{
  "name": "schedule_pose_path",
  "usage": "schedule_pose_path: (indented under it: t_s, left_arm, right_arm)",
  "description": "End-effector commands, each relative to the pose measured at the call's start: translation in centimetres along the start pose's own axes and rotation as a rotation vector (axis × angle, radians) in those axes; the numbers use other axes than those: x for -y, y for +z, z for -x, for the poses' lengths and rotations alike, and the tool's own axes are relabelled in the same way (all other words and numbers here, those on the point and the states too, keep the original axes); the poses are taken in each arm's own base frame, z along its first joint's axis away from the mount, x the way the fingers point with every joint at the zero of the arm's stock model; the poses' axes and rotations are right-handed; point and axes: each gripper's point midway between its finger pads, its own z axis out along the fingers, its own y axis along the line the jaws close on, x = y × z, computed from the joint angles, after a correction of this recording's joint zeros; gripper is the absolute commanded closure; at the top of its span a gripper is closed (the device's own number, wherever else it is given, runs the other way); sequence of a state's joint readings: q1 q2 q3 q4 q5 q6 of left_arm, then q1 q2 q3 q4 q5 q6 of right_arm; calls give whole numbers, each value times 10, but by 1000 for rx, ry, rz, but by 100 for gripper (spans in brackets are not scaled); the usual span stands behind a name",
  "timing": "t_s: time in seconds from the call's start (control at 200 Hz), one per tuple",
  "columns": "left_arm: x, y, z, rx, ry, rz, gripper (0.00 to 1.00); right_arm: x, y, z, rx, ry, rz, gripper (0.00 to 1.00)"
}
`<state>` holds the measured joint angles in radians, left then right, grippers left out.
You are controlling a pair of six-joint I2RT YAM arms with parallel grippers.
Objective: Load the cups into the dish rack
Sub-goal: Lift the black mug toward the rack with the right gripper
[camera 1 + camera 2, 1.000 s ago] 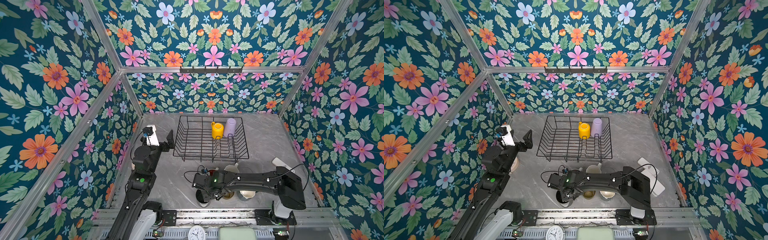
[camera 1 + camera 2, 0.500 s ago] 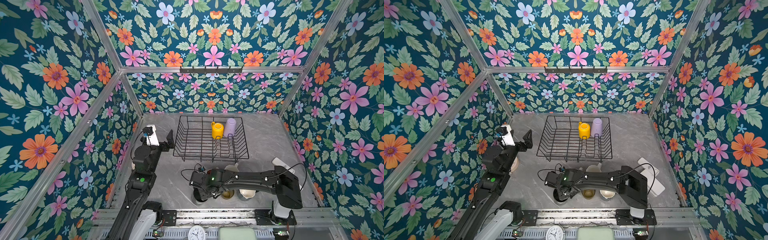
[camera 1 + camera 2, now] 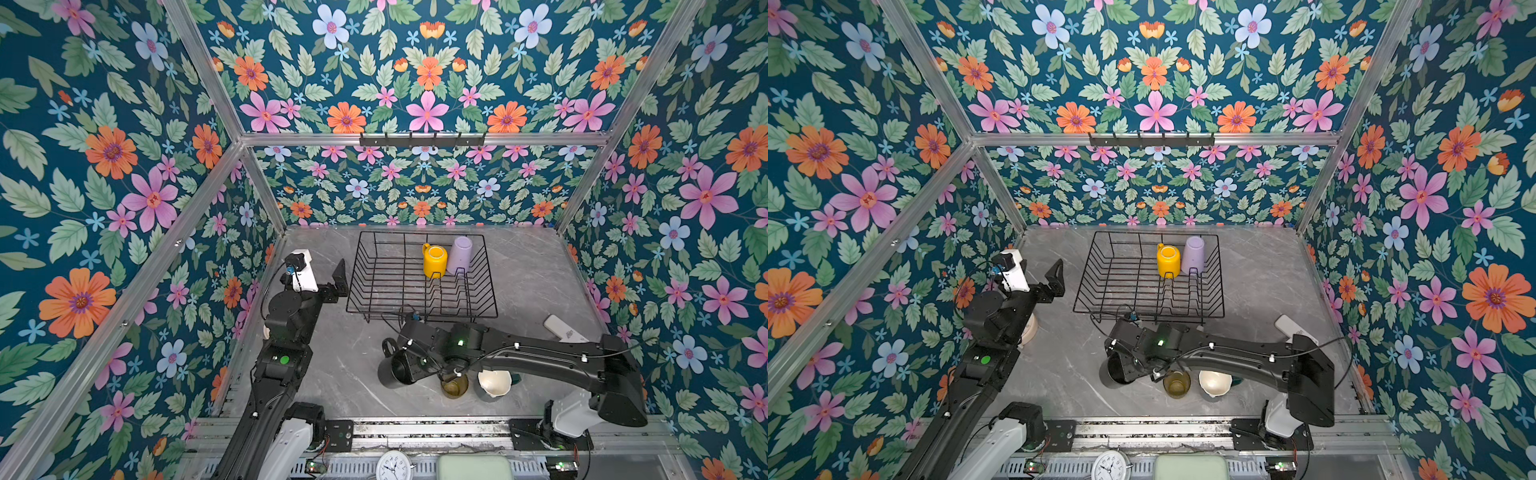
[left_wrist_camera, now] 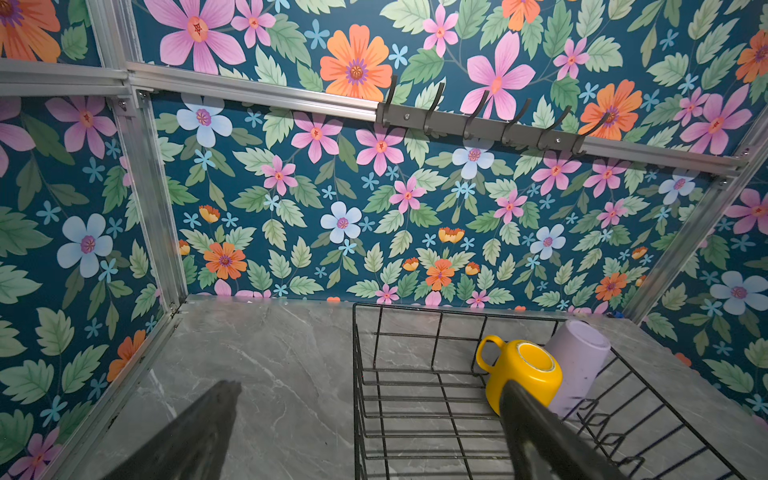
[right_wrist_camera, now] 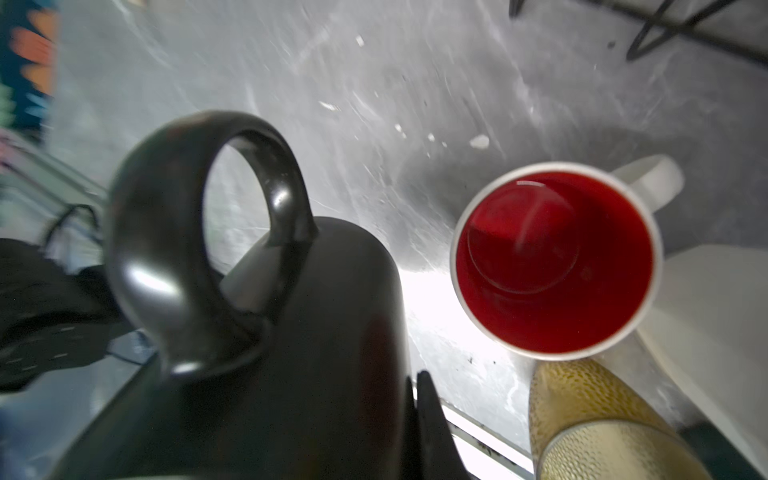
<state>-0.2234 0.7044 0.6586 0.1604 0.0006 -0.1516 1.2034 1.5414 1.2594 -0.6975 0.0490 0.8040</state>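
Near edge, five cups outside the rack. Right gripper (image 3: pixel 411 365) is clamped tight on 1 black mug (image 3: pixel 390 371); the wrist view is blurred. Beside it are 1 amber glass (image 3: pixel 454 385), 1 cream mug (image 3: pixel 494 381), 1 plain white cup, and 1 red-lined white mug (image 5: pixel 555 262) hidden under the arm in both top views. Left gripper (image 4: pixel 370 388) is wide open, empty, just left of the dish rack (image 3: pixel 386 286). At the rack's far end, 1 yellow mug (image 3: pixel 434 260) and 1 lilac tumbler (image 3: pixel 460 255) sit side by side, upside down.

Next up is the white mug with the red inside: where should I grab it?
Pinch the rim of the white mug from above, straddling its wall: it stands upright, mouth open. Take the arc facing bare table, away from the amber glass crowding it and clear of its handle.
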Motion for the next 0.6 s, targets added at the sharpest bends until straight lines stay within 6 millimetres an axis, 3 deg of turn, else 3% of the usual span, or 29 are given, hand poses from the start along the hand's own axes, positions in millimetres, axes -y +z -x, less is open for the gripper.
schedule_pose_path:
  t_s: [0.0, 0.175, 0.33, 0.595]
  left_arm:
    - [2, -1, 8, 27, -3, -10, 0]
    - [8, 3, 5, 8, -7, -42, 0]
    - [16, 6, 1, -5, -14, -91, 0]
    - [63, -2, 3, 7, -36, -377, 0]
  right_arm:
    - [-8, -17, 28, 115, 10, 109, 100]
    - [9, -47, 56, 231, 56, 199, 100]
    - [38, -73, 82, 344, 131, 258, 100]
    - [91, -96, 109, 448, 244, 300, 100]
